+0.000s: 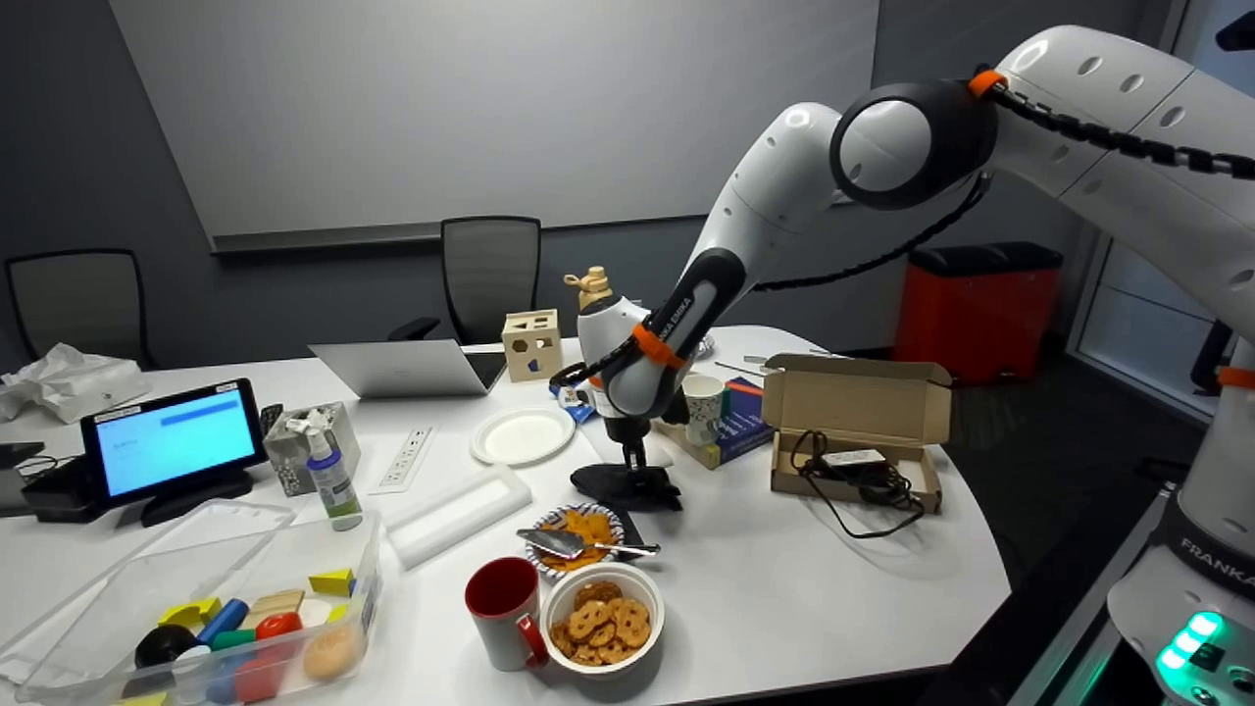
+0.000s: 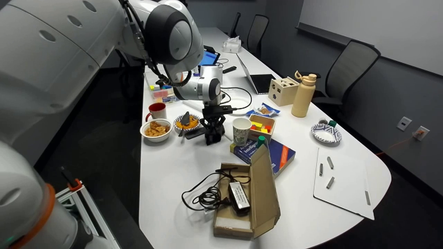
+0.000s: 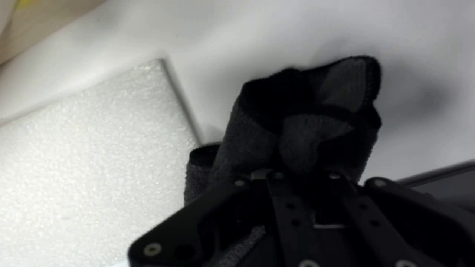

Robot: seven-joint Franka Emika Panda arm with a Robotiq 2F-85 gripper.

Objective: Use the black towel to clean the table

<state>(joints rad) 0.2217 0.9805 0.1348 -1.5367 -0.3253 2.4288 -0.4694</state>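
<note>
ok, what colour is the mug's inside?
Red; the mug shows its inside best in an exterior view.

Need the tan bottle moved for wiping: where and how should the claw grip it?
Probably around the straight body of the tan bottle, below the cap, coming level from the side away from the wooden box: the bottle stands upright, that box close by.
</note>
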